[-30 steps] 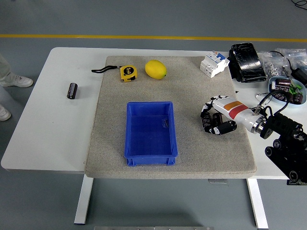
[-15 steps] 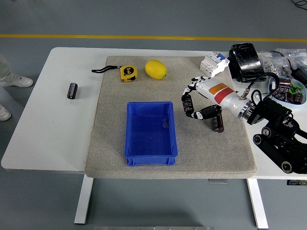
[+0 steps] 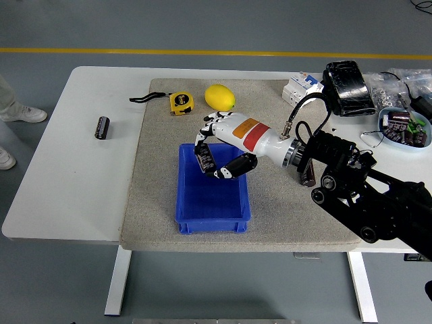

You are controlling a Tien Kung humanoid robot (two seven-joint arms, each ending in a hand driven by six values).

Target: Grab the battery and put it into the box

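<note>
Your right hand hovers over the blue box mid-desk, fingers curled, pinching a dark battery.

box far wall partly covered by right hand | dark cylinder inside curled fingers plain to make out | dark cylinder behind right forearm, mostly hidden | bowl contents indistinct, cluttered | person's shoes cut off at left edge | left hand out of frame
</note>
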